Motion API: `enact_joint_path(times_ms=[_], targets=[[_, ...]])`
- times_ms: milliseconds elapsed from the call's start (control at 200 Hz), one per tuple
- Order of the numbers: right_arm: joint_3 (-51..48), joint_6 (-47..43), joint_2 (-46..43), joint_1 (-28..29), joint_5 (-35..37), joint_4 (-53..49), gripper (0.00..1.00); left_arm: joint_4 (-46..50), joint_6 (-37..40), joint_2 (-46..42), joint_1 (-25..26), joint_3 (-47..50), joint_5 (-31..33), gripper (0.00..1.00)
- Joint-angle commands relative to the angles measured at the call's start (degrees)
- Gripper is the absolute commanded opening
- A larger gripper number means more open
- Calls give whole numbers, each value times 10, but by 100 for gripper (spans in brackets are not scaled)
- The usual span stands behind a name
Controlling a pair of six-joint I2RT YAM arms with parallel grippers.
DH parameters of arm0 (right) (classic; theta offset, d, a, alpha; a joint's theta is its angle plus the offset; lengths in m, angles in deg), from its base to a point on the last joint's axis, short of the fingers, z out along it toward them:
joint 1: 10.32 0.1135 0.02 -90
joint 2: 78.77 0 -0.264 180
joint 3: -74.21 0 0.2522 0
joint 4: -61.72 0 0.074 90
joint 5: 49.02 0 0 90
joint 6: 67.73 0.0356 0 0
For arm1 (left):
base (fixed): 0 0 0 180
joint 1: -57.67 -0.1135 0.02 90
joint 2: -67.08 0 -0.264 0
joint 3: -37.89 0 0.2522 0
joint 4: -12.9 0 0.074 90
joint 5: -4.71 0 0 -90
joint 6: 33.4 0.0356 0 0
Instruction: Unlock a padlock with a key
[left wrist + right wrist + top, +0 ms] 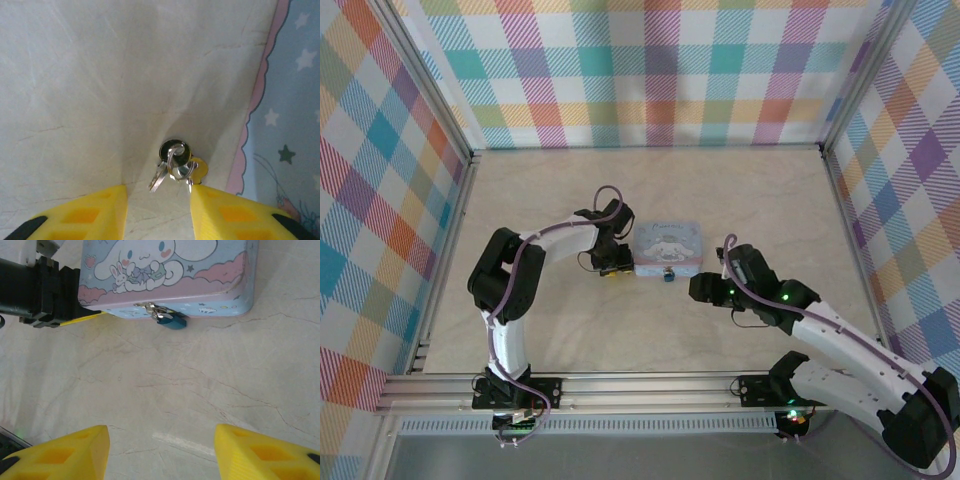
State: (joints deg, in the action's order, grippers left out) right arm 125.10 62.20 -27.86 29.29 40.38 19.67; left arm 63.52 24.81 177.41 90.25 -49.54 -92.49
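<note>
— How does the left pincer (pixel 157 202) stand?

— Open. Its two yellow fingers (pixel 80 215) are spread apart and grip nothing. Just ahead of the tips, a bunch of small silver keys on a ring (pixel 175 161) lies on the pale marbled surface (pixel 75 90). A yellow bit of the bunch sits close to one fingertip; I cannot tell whether they touch.

— And next to the keys?

— The pale blue rectangular tin with a white cartoon figure (pixel 290 100). Its pink scalloped edge runs just beside them.

— The right pincer (pixel 161 440)?

— Also open, with its yellow fingers wide apart over bare surface and nothing between them. It faces the tin's near wall.

— Where is the lock?

— The small dark bluish padlock (pixel 172 321) hangs from a silver clasp at the middle of that near wall, against the tin, with its body low at the surface. In the top view it sits between the two pincers.
</note>
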Motion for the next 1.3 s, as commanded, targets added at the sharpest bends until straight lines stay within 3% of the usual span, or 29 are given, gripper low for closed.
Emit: enact_joint_path(times_ms=[0,305,440,685,1005,1170,1295], targets=[[-14,7,-13,3,4,4,58,-7,-14,14,4,-14,32,37],[-29,12,-22,3,2,6,58,-14,-20,37,4,-28,48,30],[-35,14,-21,4,0,9,58,-20,-21,29,4,-23,49,38],[-37,16,-21,4,0,10,58,-15,-18,26,4,-47,62,36],[-41,18,-35,4,6,-7,58,-2,-13,59,4,-66,59,20],[-42,16,-38,4,12,-12,59,-6,-12,48,4,-47,53,3],[-42,17,-32,4,11,-8,59,-1,-6,26,4,-37,61,0]])
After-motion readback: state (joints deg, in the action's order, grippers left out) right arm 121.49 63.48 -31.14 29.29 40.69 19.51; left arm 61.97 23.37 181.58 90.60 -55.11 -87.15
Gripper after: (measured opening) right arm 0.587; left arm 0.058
